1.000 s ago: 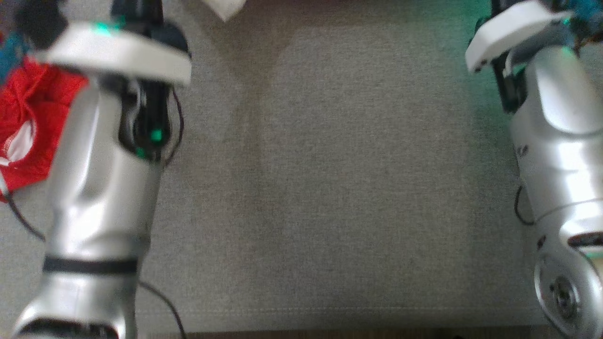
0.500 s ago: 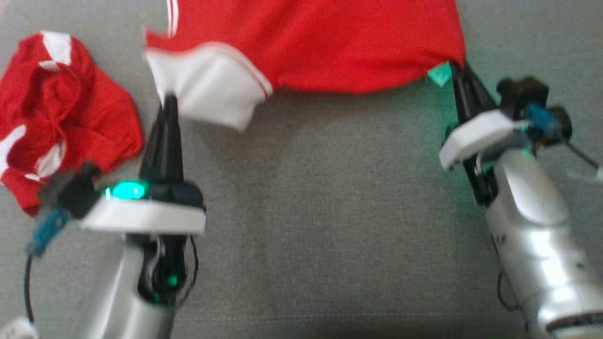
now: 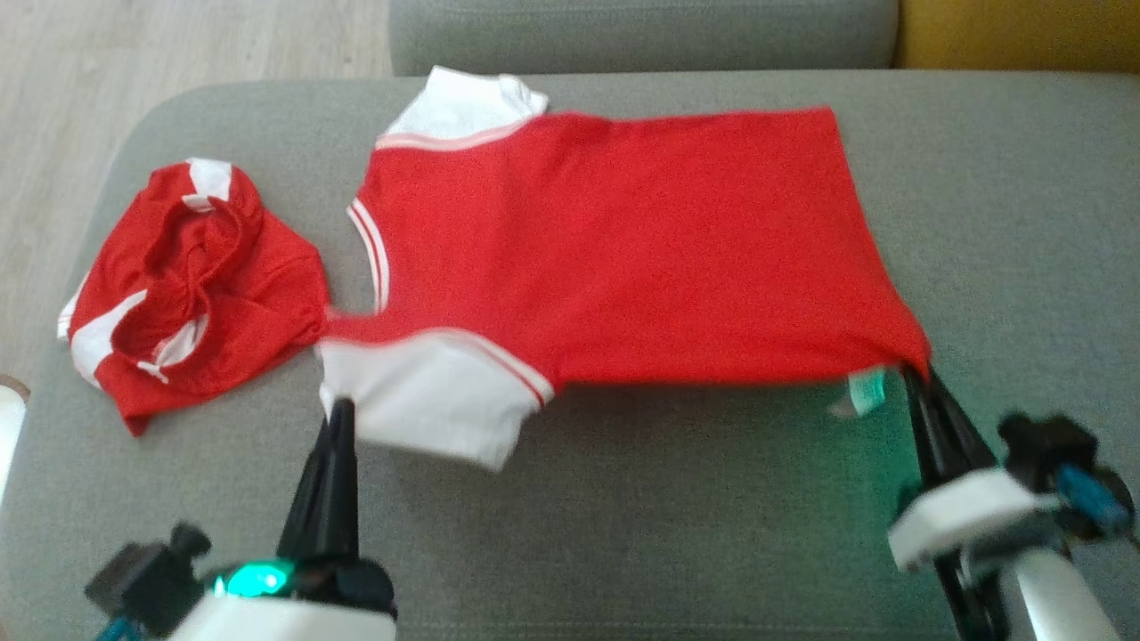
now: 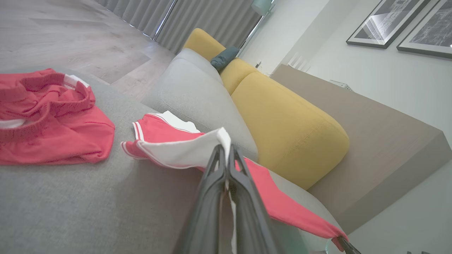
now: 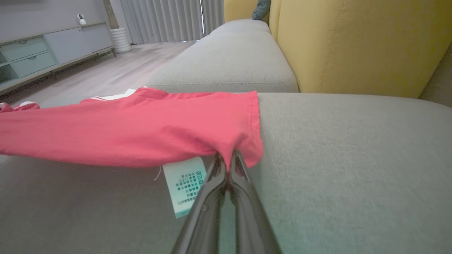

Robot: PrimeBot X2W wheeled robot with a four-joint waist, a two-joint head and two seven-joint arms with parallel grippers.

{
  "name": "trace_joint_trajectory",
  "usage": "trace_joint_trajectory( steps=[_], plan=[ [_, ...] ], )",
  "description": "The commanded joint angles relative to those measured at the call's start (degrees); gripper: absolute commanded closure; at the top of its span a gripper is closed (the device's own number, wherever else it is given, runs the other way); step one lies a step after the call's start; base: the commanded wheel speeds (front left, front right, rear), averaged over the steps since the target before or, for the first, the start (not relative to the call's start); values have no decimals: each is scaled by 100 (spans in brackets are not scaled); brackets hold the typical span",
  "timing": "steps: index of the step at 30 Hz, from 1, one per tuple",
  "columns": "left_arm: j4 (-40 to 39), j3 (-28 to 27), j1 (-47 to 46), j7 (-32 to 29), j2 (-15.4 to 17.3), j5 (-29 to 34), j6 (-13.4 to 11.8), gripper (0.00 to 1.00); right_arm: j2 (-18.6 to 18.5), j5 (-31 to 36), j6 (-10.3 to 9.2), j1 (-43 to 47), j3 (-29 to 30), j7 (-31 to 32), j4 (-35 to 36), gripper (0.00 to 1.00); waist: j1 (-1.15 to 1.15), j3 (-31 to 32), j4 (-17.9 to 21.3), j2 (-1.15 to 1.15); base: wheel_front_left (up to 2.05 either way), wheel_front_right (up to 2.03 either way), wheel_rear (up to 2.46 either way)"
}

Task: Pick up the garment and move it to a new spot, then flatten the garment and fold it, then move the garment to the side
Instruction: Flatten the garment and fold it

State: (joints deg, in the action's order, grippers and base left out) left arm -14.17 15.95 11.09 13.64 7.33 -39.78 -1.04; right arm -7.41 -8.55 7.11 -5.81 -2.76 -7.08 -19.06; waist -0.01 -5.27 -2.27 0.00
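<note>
Where the red jersey (image 3: pixel 623 258) lies spread sideways across the grey sofa seat (image 3: pixel 712 534), both claws have it by the near edge. Noted: the left claw (image 3: pixel 341 411) has its fingers pressed together on the edge of the near white sleeve (image 3: pixel 427 392). In the left wrist view the white cloth is nipped between the tips and lifted off the seat.

The right claw (image 3: pixel 913 374) is clamped tight on the near hem corner, with red fabric bunched at its tips. A pale green care label (image 3: pixel 862 392) hangs from the hem just beside that claw; its print is too small to read.

The jersey is stretched between the two grips. Its near edge is raised with shadow beneath it, and its far edge rests on the seat. The collar end points to the robot's left.

Crumpled red shorts (image 3: pixel 196 285) with white trim sit on the seat to the left of the jersey, close to the collar; touching or apart, cannot tell. A yellow back cushion (image 4: pixel 282 116) stands behind the seat, and there is wood floor (image 3: pixel 178 44) past its left end.
</note>
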Motion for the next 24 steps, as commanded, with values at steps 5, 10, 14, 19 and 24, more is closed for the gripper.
trace_joint_trajectory(
  steps=[5, 10, 14, 19, 24],
  plan=[
    [-521, -139, 451, -35, 79, -99, -124, 100, 14, 138, 37, 1141, 118, 729, 1651, 100, 1, 71, 18, 0, 0, 0, 0],
    [-380, -89, 526, -73, 96, -137, -106, 100, 141, 0, 37, 1539, 66, 1114, 2127, 100, 1, 1, 86, 0, 0, 0, 0],
    [-149, -54, 366, -84, 86, -159, -39, 100, 179, -117, 37, 1435, -9, 1177, 1963, 100, 1, -97, 120, 0, 0, 0, 0],
    [52, -63, 216, -98, 83, -193, -11, 100, 184, -156, 37, 1268, -33, 1115, 1667, 100, 1, -195, 120, 0, 0, 0, 0],
    [227, -76, -114, -146, 63, -244, 33, 100, 168, -215, 37, 1017, -32, 1069, 1388, 100, 1, -296, 90, 0, 0, 0, 0]
  ],
)
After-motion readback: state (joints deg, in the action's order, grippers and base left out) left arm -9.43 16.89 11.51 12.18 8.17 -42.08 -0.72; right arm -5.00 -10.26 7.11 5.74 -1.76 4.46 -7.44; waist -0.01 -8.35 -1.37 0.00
